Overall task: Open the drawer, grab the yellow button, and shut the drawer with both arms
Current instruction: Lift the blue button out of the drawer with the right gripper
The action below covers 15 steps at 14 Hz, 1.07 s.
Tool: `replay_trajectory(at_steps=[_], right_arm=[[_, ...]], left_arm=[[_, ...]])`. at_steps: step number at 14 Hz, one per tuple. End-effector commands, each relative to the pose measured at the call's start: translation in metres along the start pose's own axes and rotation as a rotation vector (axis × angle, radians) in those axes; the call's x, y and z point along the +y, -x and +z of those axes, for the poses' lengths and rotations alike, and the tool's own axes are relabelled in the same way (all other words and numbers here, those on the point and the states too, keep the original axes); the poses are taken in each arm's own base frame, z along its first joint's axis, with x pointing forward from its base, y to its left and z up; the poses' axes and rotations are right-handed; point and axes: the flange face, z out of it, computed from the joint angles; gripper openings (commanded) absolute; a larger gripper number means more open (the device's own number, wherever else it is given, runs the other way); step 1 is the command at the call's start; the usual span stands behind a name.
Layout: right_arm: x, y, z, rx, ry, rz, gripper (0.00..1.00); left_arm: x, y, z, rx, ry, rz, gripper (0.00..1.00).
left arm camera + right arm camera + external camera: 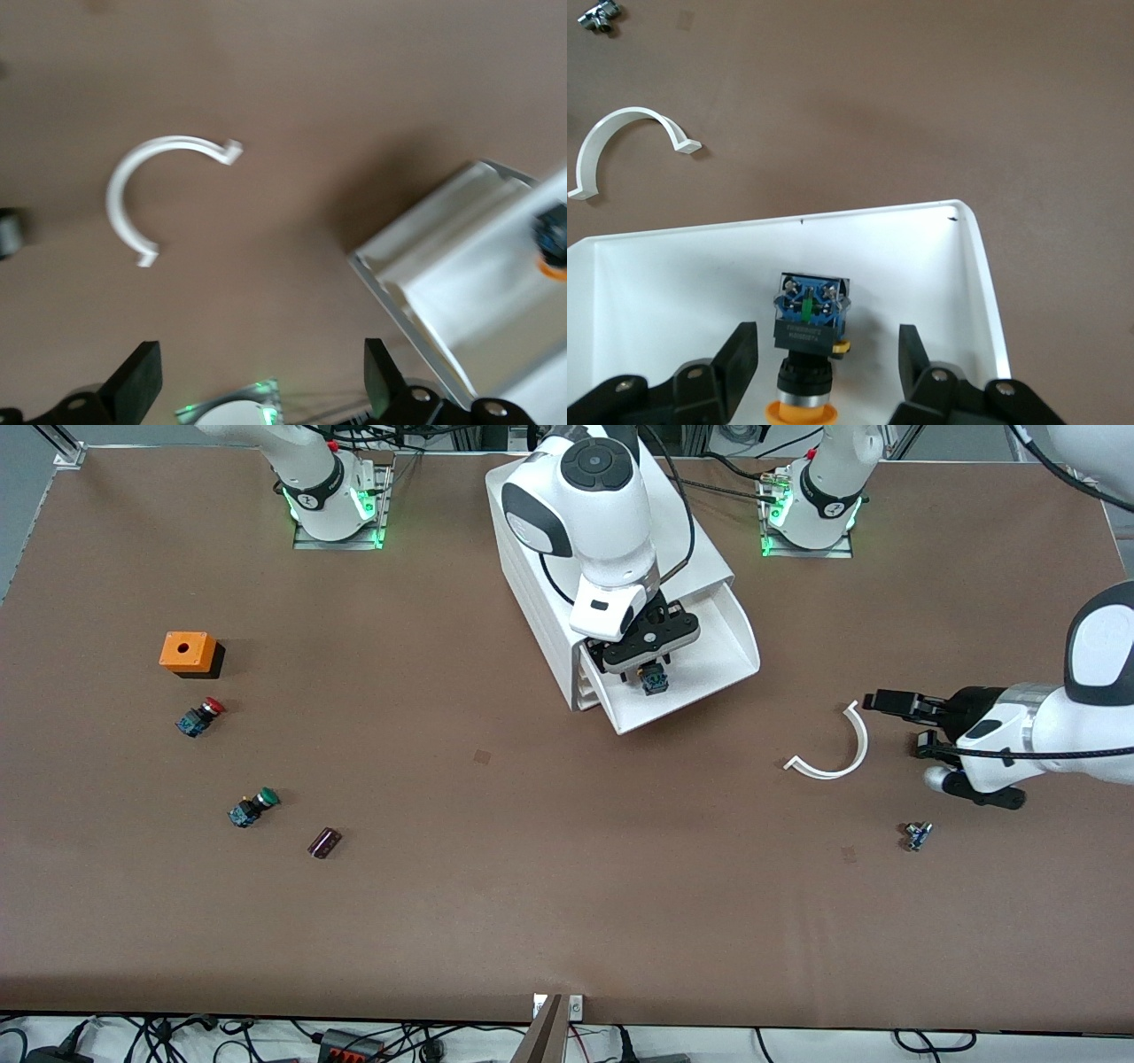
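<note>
The white cabinet (540, 611) stands at the back middle of the table. A drawer (718, 646) is pulled out toward the front camera. In the drawer (673, 283) lies the button (808, 328), with an orange-yellow cap and a dark blue body. My right gripper (826, 354) reaches down into the drawer, open, one finger on each side of the button (656, 682) with a gap on both sides. My left gripper (897, 724) hovers open and holding nothing over the table toward the left arm's end, beside a white curved clip (133, 190). The left wrist view shows the drawer (461, 266).
The white curved clip (833, 748) lies between the drawer and the left gripper. A small metal part (917, 835) lies nearer the front camera. Toward the right arm's end are an orange box (188, 653), a red-capped button (201, 716), a green-capped button (252, 806) and a small dark block (324, 842).
</note>
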Motion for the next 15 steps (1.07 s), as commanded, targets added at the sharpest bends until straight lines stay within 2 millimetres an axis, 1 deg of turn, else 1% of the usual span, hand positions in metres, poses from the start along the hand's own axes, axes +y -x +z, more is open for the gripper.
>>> replay_trajectory(at_steps=[1, 2, 3, 4, 8, 10, 11, 12, 13, 15], right_arm=[[-0.011, 0.003, 0.015, 0.008, 0.041, 0.002, 0.73], [-0.013, 0.003, 0.017, 0.012, 0.043, 0.021, 0.73], [-0.022, 0.007, 0.02, 0.013, 0.041, 0.02, 0.73], [-0.024, 0.008, 0.022, 0.013, 0.041, 0.02, 0.73], [-0.026, 0.009, 0.024, 0.015, 0.038, 0.028, 0.72], [-0.027, 0.01, 0.031, 0.013, 0.039, 0.043, 0.72], [-0.026, 0.009, 0.034, 0.013, 0.04, 0.048, 0.69], [-0.028, 0.009, 0.032, 0.018, 0.035, 0.047, 0.68], [-0.027, 0.009, 0.035, 0.016, 0.036, 0.047, 0.68], [-0.028, 0.007, 0.034, 0.026, 0.029, 0.047, 0.62]], left_arm=[[-0.009, -0.001, -0.011, 0.067, -0.12, -0.056, 1.0], [-0.011, 0.0, -0.014, 0.077, -0.145, -0.061, 1.0], [-0.01, 0.002, -0.016, 0.081, -0.15, -0.06, 1.0], [-0.009, 0.004, -0.02, 0.089, -0.153, -0.059, 1.0], [-0.006, 0.012, -0.026, 0.09, -0.156, -0.06, 1.0], [-0.004, 0.013, -0.025, 0.089, -0.156, -0.057, 1.0], [-0.003, 0.013, -0.024, 0.088, -0.156, -0.056, 1.0], [-0.003, 0.013, -0.024, 0.088, -0.156, -0.056, 1.0], [-0.002, 0.012, -0.023, 0.088, -0.157, -0.056, 1.0], [0.003, 0.012, -0.022, 0.086, -0.159, -0.049, 1.0]])
